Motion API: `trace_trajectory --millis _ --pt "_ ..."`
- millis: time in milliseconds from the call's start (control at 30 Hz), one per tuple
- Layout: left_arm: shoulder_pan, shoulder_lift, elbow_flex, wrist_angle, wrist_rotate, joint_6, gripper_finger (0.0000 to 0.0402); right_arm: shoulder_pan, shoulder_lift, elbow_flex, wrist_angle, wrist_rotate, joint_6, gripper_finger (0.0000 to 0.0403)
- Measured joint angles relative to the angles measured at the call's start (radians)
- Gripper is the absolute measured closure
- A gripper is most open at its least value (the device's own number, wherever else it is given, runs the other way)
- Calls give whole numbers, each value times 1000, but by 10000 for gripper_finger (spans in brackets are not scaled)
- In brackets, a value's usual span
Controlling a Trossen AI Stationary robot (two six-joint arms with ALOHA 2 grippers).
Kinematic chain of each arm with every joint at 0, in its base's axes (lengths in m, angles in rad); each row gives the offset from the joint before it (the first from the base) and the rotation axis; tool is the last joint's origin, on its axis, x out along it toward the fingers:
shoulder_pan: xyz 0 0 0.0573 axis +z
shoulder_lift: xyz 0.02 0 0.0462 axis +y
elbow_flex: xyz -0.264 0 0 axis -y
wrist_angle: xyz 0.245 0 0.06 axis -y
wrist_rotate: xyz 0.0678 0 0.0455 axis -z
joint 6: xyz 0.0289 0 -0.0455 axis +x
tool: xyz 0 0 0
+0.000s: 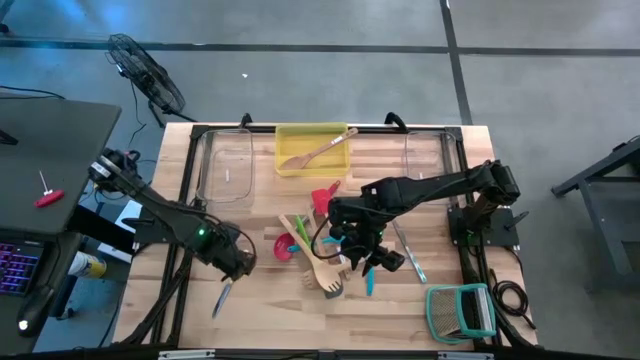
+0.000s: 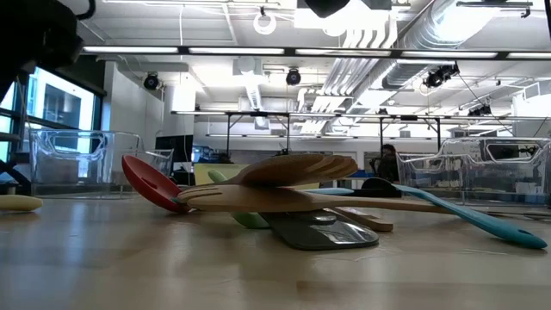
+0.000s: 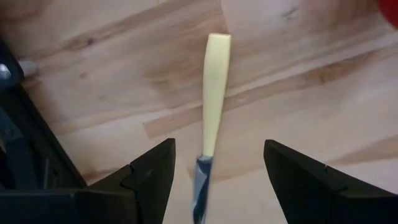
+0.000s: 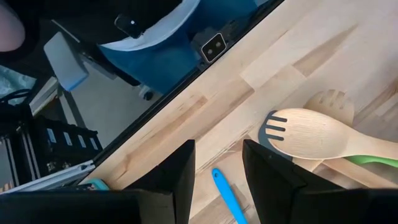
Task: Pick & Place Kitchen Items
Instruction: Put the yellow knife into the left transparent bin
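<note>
Left pincer wide over the yellow-handled knife, which lies flat on the worktop, near-left of the utensil pile. To grasp well: drop straight, straddle where handle meets blade, close squarely. Right pincer narrow, empty, above the pile.

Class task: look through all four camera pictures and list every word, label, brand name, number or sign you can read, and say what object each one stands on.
No text can be read in any view.
The yellow-handled knife, the wooden spoon and the yellow tray carry no visible print.
The purple-lit keyboard beside the table has keys too small to read.
Any signs in the room behind the table, seen in the low view, are too small to read.
</note>
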Motion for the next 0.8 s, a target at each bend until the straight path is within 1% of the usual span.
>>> trace_trajectory --millis 233,467,800 --pt "-28 102 -1 98 -7 15 162 0 0 0 0 3 -18 276" --pt "-26 217 -1 110 -9 -10 162 0 0 0 0 3 -26 276" --pt "-26 265 -1 186 -11 -63 162 0 0 0 0 3 -57 276"
